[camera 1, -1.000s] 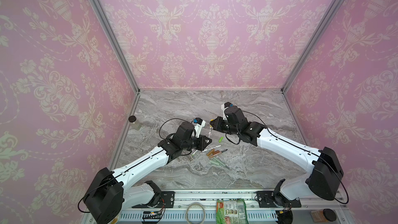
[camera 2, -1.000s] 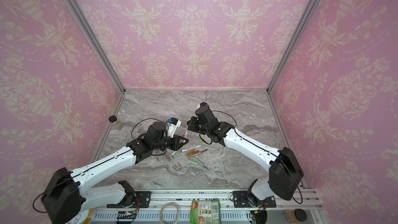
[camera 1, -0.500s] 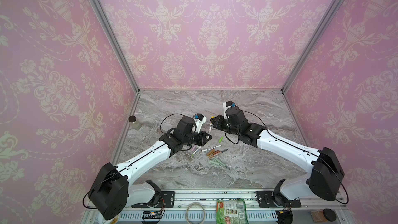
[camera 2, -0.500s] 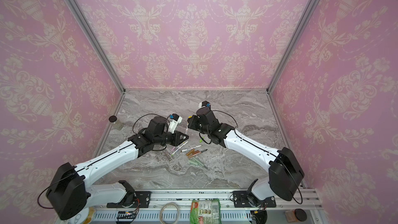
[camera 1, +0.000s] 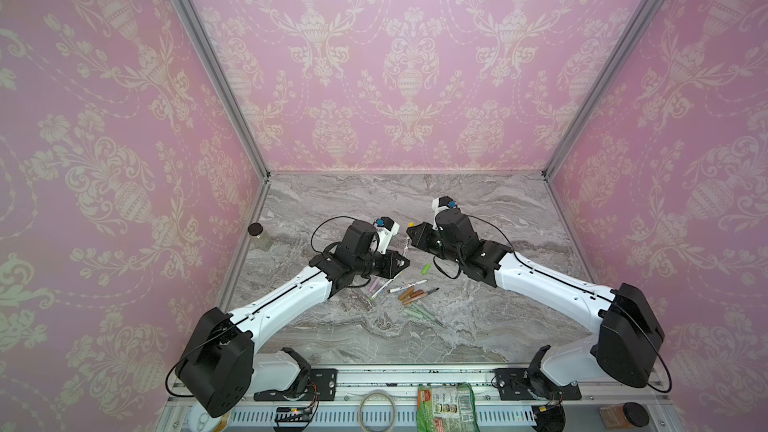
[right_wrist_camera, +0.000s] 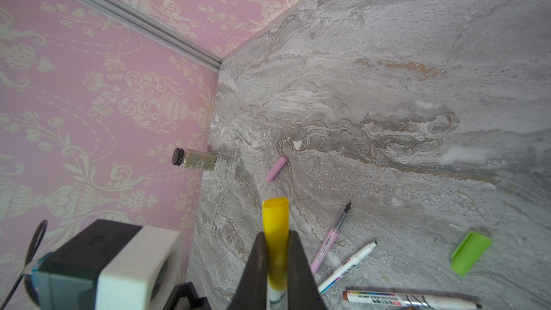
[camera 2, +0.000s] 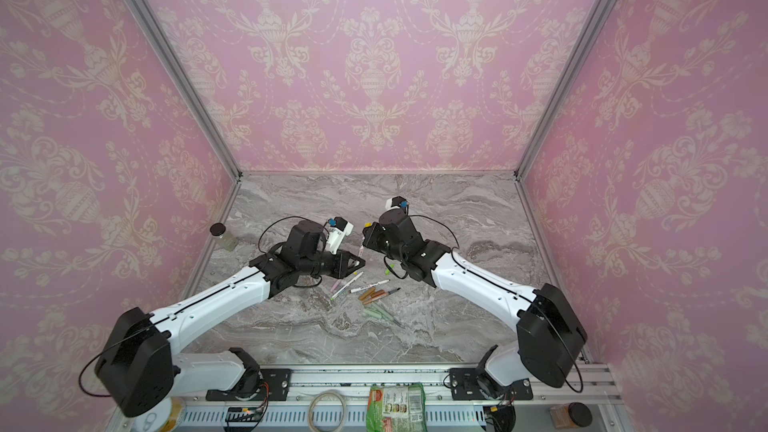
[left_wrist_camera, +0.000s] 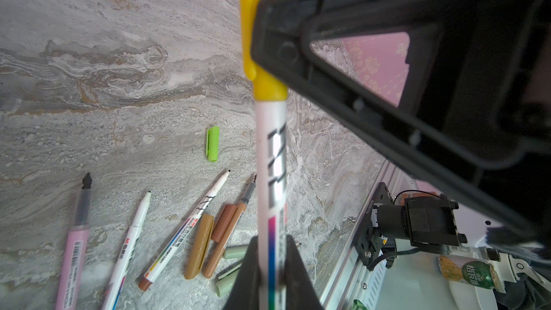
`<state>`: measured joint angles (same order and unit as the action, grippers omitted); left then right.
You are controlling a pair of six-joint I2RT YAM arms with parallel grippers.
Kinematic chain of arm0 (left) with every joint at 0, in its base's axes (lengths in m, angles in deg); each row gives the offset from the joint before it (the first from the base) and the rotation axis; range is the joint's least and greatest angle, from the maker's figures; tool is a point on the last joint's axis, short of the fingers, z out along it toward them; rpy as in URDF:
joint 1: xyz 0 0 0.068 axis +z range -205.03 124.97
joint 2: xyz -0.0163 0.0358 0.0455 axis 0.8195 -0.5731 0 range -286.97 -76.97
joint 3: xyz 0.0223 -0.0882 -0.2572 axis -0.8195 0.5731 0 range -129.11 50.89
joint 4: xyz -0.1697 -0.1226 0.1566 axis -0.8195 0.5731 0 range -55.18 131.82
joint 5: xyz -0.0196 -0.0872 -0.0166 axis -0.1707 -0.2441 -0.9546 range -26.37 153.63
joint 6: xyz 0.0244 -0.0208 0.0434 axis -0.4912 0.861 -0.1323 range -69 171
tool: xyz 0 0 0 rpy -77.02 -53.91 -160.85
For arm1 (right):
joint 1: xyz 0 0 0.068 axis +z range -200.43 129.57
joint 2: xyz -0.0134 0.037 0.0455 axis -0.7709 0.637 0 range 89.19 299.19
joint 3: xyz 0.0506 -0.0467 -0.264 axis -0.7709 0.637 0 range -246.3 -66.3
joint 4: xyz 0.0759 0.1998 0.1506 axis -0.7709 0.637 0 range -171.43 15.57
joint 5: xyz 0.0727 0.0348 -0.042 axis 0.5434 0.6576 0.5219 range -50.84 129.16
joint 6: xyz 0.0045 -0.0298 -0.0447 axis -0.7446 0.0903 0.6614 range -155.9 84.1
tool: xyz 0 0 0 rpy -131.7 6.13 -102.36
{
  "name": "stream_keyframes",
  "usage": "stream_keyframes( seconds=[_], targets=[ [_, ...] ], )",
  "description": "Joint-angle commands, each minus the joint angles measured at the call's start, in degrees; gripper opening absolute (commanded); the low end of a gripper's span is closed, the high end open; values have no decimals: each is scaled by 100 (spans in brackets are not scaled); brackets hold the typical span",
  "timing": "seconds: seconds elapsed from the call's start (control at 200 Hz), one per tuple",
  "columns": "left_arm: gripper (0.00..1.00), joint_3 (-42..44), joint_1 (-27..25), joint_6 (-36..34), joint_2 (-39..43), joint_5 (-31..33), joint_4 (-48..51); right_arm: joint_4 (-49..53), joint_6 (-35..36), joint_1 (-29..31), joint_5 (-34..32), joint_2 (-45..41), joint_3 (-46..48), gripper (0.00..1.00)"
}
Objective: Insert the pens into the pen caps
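My left gripper point(left_wrist_camera: 272, 251) is shut on the barrel of a white pen point(left_wrist_camera: 272, 174) with a rainbow stripe. Its far end sits inside a yellow pen cap point(left_wrist_camera: 268, 84). My right gripper point(right_wrist_camera: 275, 251) is shut on that yellow cap point(right_wrist_camera: 275, 219). In both top views the two grippers point(camera 1: 401, 261) point(camera 1: 411, 234) meet tip to tip above the table's middle. Loose on the table lie a bright green cap point(camera 1: 426, 269), a pink cap point(right_wrist_camera: 276, 169), a pink pen point(right_wrist_camera: 329, 243), white pens point(right_wrist_camera: 347, 266), a brown pen and cap point(left_wrist_camera: 199, 246), and sage green pens point(camera 1: 419, 312).
A small jar with a black lid point(camera 1: 259, 236) stands against the left wall. On the front rail lie a green packet point(camera 1: 444, 407), a tape ring point(camera 1: 377, 409) and a brown jar point(camera 1: 623, 415). Pink walls close the table on three sides.
My left gripper has hardly moved the white pen, and the pen's end still meets the yellow cap. The right gripper has hardly moved.
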<state>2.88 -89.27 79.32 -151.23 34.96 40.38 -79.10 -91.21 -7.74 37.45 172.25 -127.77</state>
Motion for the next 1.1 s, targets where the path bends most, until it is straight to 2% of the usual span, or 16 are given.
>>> stream_keyframes(
  seconds=[0.0,0.04,0.105,0.22,0.275,0.34,0.555,0.665,1.096],
  targets=[
    [0,-220,198,-142,313,320,-2003,1480,310,41,1479,-261,-247,0],
    [0,-103,200,-62,298,221,-1983,1548,449,-89,1440,-384,-443,2],
    [0,101,194,103,279,92,-2039,1657,655,-279,1351,-548,-859,25],
    [0,365,190,311,273,-27,-2131,2024,1056,-435,1116,-702,-1304,46],
    [0,404,196,337,293,-41,-2113,2223,1201,-446,1057,-721,-1427,54],
    [0,388,194,346,316,-33,-2092,2327,1289,-450,1053,-743,-1430,58],
    [0,240,175,444,237,-140,-2064,1912,1131,-442,1225,-792,-927,58],
    [0,206,155,508,228,-195,-2055,1709,1101,-438,1309,-736,-827,54],
    [0,187,-13,574,263,-178,-1939,1481,1267,-381,1328,-242,-1177,42]
  ],
)
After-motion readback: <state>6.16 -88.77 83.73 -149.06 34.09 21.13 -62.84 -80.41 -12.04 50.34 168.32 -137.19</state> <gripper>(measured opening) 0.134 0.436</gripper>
